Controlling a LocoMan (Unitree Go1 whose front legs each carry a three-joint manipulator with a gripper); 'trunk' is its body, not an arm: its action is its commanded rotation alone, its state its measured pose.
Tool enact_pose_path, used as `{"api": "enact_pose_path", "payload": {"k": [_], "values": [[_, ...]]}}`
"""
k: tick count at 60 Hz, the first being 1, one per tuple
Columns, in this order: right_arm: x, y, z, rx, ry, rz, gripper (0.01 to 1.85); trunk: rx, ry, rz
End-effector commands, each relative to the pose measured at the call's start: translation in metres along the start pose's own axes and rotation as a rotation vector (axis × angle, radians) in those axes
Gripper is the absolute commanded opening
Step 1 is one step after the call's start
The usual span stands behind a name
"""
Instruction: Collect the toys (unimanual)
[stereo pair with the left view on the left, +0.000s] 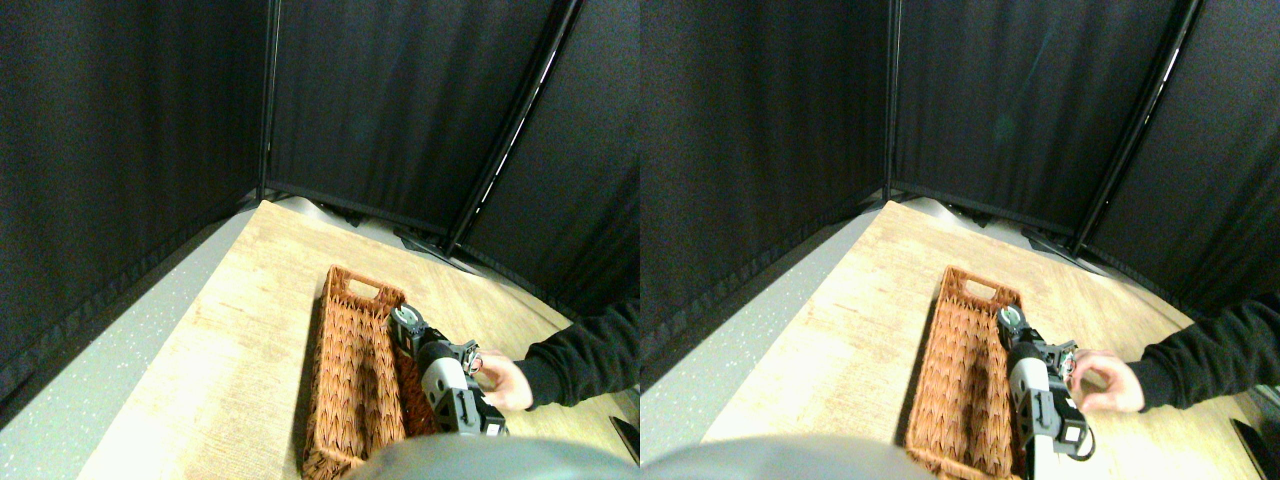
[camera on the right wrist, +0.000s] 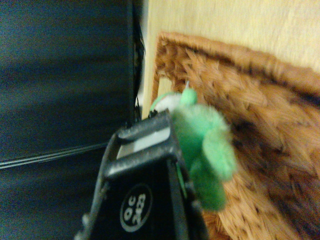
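Green toy (camera on the right wrist: 202, 150) against the jaws over the wicker basket (stereo pair with the left view on the left: 352, 385)

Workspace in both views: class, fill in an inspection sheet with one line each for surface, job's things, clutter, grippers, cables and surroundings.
Surface: light wooden table, with grey floor beside it.
Job's things: one green toy at the right gripper's jaw, over the basket; no other toys seen.
Clutter: nothing seen loose on the table.
Grippers: right gripper over the basket's right rim, toward its far end; the jaw gap is hidden.
Cables: nothing seen for certain.
Surroundings: black curtain panels behind the table; a person's hand in a dark sleeve reaches in right beside the arm.
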Motion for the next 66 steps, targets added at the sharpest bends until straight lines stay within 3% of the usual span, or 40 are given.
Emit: {"api": "enact_pose_path", "payload": {"k": [1,3,6,9,26,27,33,48,49,66], "values": [[-0.002,0.009,0.008,-0.087,0.029,0.03,0.62,0.006,0.011,0.005],[-0.004,0.01,0.011,-0.106,0.039,0.003,1.1,0.009,0.013,0.004],[-0.004,0.01,0.013,-0.11,0.048,0.001,1.33,0.012,0.013,0.001],[-0.005,0.009,0.015,-0.11,0.049,0.0,1.41,0.016,0.014,-0.001],[-0.003,0.002,0.032,-0.138,-0.029,-0.001,0.99,0.045,0.026,-0.026],[-0.002,0.002,0.037,-0.136,-0.045,0.003,0.91,0.047,0.027,-0.029],[-0.003,0.0,0.055,-0.152,-0.091,-0.02,0.8,0.059,0.032,-0.046],[-0.013,-0.005,0.102,-0.176,-0.177,-0.06,0.73,0.083,0.042,-0.084],[-0.017,-0.007,0.107,-0.16,-0.215,-0.069,0.72,0.085,0.043,-0.086],[-0.038,-0.026,0.127,-0.152,-0.268,-0.087,0.72,0.1,0.049,-0.109]]}}
